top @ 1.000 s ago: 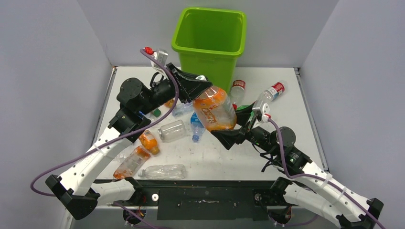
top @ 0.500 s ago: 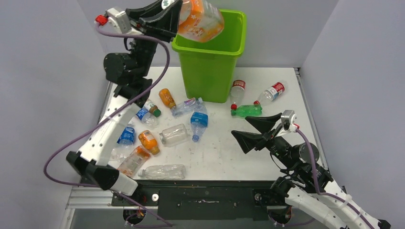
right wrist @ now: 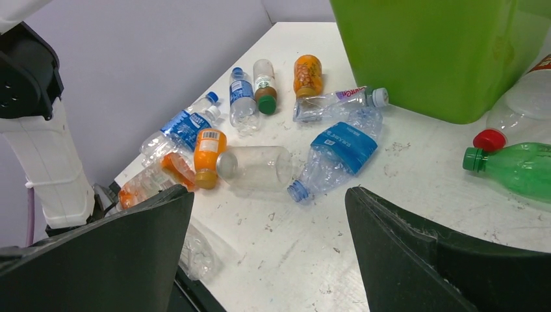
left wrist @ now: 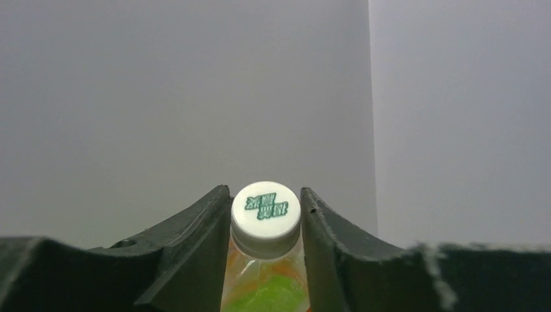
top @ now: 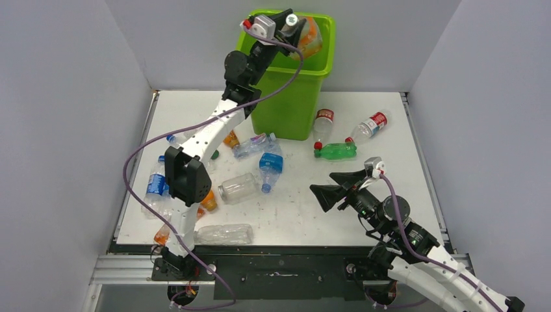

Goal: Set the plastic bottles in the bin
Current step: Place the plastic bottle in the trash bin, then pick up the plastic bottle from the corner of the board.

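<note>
Black fingers of the right gripper (top: 323,182) stand spread and empty over the near right part of the tabletop (top: 292,211), idle. From the near left corner the left arm stretches to the far edge, where the left gripper (top: 286,19) hangs above the bin (top: 286,97). Its fingers are loosening around the neck of an orange bottle (top: 309,38), just under the white cap (left wrist: 266,209). The bottle's body lies over the bin's mouth, toward its right side; whether it dips below the rim cannot be told.

The step in hand appears to be the drop. It would go best with the body brought well inside the rim before the fingers part further, and parted wide, since the cap could catch and a light bottle may glance off the edge.

The surface is white, scuffed and speckled. A clear bottle (top: 221,234) lies along the near edge, and another clear one (top: 237,187) and a crushed blue-labelled bottle (top: 268,166) lie mid-table. A green bottle (top: 338,151) and two red-labelled bottles (top: 323,122) (top: 370,125) lie nearer the bin, at its right. Many remain, so the task seems early.

Plain grey walls (top: 65,97) close the left, far and right sides.
</note>
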`<action>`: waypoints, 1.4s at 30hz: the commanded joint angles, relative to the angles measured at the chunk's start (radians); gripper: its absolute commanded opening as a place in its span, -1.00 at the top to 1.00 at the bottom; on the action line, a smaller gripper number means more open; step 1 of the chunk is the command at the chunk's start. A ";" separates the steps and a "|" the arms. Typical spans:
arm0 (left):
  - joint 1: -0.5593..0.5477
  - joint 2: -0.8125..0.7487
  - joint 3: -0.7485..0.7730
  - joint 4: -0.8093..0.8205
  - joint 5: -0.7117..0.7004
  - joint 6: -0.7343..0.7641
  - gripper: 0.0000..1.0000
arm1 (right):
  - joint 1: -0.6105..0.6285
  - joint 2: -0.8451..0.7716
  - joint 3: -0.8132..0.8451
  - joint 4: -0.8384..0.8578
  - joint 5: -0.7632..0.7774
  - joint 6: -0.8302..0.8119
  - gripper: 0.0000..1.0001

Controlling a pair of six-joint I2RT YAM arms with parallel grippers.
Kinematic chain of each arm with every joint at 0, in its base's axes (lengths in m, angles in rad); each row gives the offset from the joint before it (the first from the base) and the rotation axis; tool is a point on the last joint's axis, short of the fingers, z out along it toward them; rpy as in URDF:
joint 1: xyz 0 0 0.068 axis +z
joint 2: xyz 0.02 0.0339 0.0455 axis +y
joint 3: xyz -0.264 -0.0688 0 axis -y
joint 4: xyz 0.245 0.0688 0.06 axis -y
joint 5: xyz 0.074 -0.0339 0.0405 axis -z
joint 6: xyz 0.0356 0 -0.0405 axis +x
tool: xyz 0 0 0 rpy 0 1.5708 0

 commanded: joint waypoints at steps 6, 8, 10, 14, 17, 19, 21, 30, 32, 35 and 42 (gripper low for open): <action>-0.036 -0.016 0.182 0.009 -0.036 0.115 -0.92 | 0.009 0.028 0.010 0.014 0.048 -0.030 -0.79; -0.056 -0.068 0.170 0.010 -0.050 0.115 -0.92 | 0.008 0.034 0.012 0.010 0.059 -0.030 -0.79; -0.101 -0.161 0.106 0.009 -0.088 0.166 -0.92 | 0.008 0.040 0.015 0.000 0.076 -0.025 -0.79; -0.257 -0.414 -0.163 -0.005 -0.201 0.356 -0.92 | 0.008 0.059 0.022 -0.024 0.112 -0.008 -0.79; -0.379 -0.624 -0.383 -0.155 -0.293 0.385 -0.92 | 0.009 0.104 0.027 -0.025 0.069 -0.015 -0.79; -0.429 -0.750 -0.499 -0.291 -0.403 0.316 -0.92 | 0.010 0.150 0.028 -0.017 0.000 -0.021 -0.79; -0.443 -0.880 -0.618 -0.432 -0.506 0.200 -0.92 | 0.012 0.204 0.025 0.008 -0.086 -0.025 -0.79; -0.430 -1.327 -1.097 -1.034 -0.865 0.035 -0.92 | 0.324 0.498 0.009 0.142 -0.024 -0.115 -0.79; -0.421 -1.394 -1.204 -1.042 -0.880 0.018 -0.92 | 0.498 0.645 0.089 0.112 0.129 -0.202 -0.79; -0.407 -1.484 -1.338 -0.957 -0.976 -0.018 -0.92 | 0.597 0.844 0.222 0.102 0.233 -0.288 -0.79; -0.262 -1.669 -1.472 -0.871 -1.062 -0.138 -0.92 | 0.624 1.038 0.315 0.228 0.182 -0.450 -0.79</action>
